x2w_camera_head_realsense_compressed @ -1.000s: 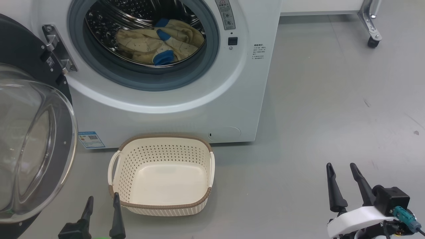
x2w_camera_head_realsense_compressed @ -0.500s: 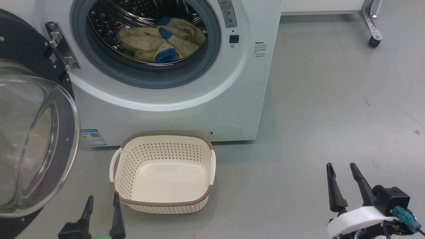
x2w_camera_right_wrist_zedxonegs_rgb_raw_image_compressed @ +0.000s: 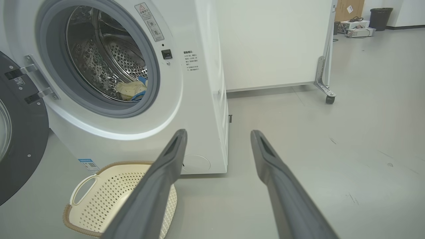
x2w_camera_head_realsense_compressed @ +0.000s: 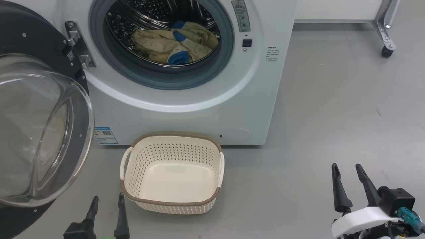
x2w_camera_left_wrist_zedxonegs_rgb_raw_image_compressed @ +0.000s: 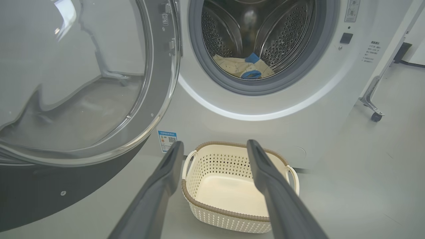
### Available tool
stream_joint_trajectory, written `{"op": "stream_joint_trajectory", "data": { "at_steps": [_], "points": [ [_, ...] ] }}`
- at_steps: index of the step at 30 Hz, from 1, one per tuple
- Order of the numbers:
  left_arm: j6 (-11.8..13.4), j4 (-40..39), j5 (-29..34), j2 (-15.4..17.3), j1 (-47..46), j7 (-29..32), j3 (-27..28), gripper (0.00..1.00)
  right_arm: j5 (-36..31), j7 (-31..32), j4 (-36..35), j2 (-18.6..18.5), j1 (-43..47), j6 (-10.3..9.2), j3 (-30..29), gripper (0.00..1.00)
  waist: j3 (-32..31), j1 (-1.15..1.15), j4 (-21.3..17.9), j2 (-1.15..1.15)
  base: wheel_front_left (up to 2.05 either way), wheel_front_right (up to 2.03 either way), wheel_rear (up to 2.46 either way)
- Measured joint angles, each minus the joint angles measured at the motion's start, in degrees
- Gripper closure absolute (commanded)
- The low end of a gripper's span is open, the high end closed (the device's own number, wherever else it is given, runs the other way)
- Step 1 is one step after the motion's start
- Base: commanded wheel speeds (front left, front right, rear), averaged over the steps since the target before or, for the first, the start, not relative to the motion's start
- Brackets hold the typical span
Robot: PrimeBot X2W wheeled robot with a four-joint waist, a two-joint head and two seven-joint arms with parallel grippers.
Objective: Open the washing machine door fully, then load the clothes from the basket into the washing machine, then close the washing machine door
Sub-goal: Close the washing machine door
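Both jaws spread in the head view; right wrist view adds a distant black bin (x2w_camera_right_wrist_zedxonegs_rgb_raw_image_compressed: 379,16)

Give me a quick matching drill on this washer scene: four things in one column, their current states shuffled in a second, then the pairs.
Things
1. washing machine door
2. clothes
3. basket
4. left claw

States
A. empty, standing on the floor
B. spread, gripping nothing
C. swung wide open
D. lying in the steel drum

Pairs: 1-C, 2-D, 3-A, 4-B
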Motion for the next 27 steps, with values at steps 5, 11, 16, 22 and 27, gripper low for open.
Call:
{"op": "stream_joint_trajectory", "data": {
  "at_steps": [5, 11, 16, 22, 27],
  "points": [
    [0.1, 0.2, -0.1, 0.0, 0.0, 0.0, -0.2, 0.0, 0.0, 0.0, 0.0, -0.1, 0.2, 0.0, -0.1, 0.0, -0.3, 0.0, 2.0, 0.0, 0.0, 0.0, 0.0],
    [0.2, 0.2, -0.2, 0.0, 0.0, 0.0, -0.2, 0.0, 0.0, 0.0, -0.2, -0.2, 0.7, 0.0, -0.1, 0.0, -0.7, 0.0, 5.2, 0.0, 0.0, 0.0, 0.0],
    [0.7, 0.1, -0.6, 0.0, 0.1, 0.0, 0.2, 0.0, 0.0, 0.0, -0.2, -0.5, 0.8, 0.0, 0.3, 0.0, -0.9, 0.0, 8.6, 0.0, 0.0, 0.0, 0.0],
    [1.2, -0.5, -0.9, 0.0, 1.4, 0.0, 1.8, 0.0, 0.0, 0.0, 0.0, -0.8, 0.8, 0.0, 2.4, 0.0, -1.3, 0.0, 13.1, 0.0, 0.0, 0.0, 0.0],
    [1.6, -1.0, -1.7, 0.0, 2.5, 0.0, 2.6, 0.0, 0.2, 0.0, 0.4, -1.2, 0.8, 0.0, 3.5, 0.0, -1.6, 0.0, 17.1, 0.0, 0.0, 0.0, 0.0]
  ]
}}
